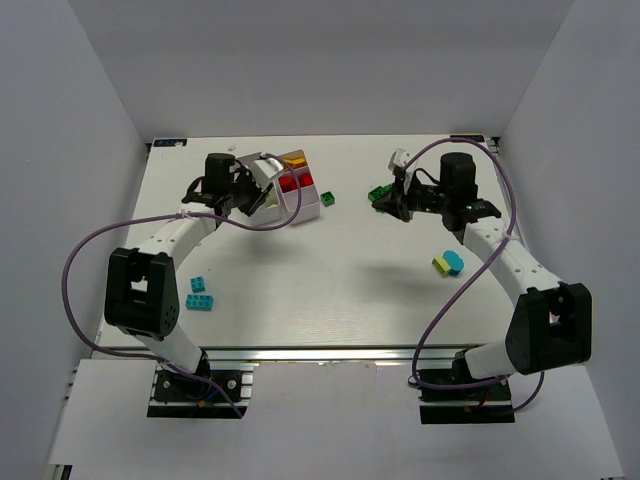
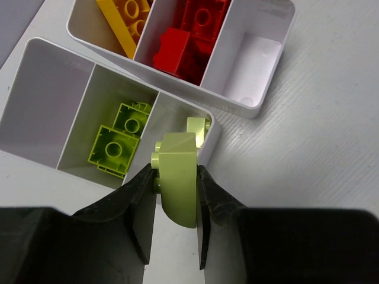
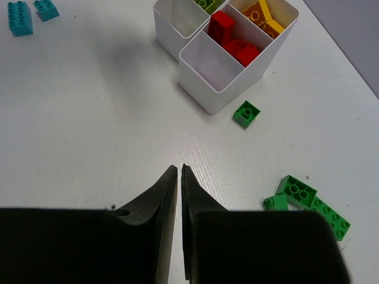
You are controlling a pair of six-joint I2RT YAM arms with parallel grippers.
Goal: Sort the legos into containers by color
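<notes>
White tabletop [image 1: 330,290], left hand [image 2: 176,171] clenched on lime brick [image 2: 177,195], its underside hidden; right hand [image 3: 179,170] pinched together, empty.

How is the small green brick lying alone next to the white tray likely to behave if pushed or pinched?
The small green brick looks like rigid moulded plastic, so it probably won't deform when pinched. Squat and lying flat, it should slide on the smooth table rather than roll or tip. Tiny beside the tray, it is likely very light.
</notes>
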